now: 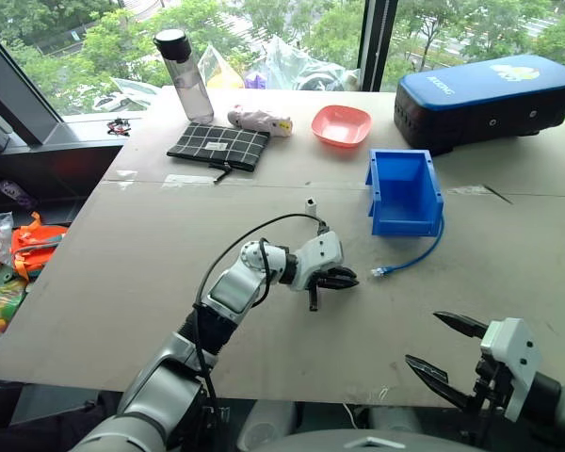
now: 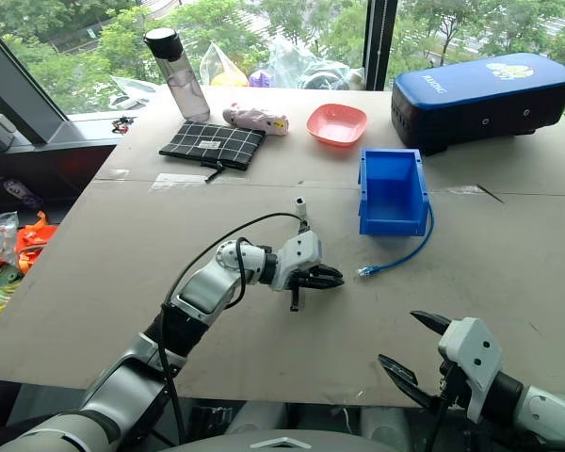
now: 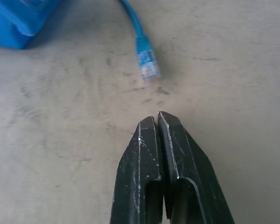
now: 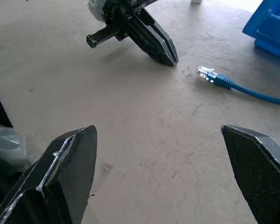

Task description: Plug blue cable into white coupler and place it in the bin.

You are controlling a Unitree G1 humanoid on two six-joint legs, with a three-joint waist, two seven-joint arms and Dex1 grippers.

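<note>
The blue cable (image 1: 416, 255) lies loose on the surface (image 1: 122, 282), its clear plug just ahead of my left end effector (image 1: 343, 279) and not touching it; the far end curls around the side of the bin (image 1: 403, 191). I find the left end effector with fingers pressed together and pinching nothing, tips low over the surface and pointing at the plug. The white coupler (image 1: 312, 203) stands upright and alone, beyond the left end effector and well apart from the plug. My right end effector (image 1: 452, 348) hangs near the front edge, fingers spread wide and empty, the plug well ahead of it. The bin holds nothing that I can see. In my judgement no step is complete: cable not grasped, coupler untouched, mating and placement outstanding.
</note>
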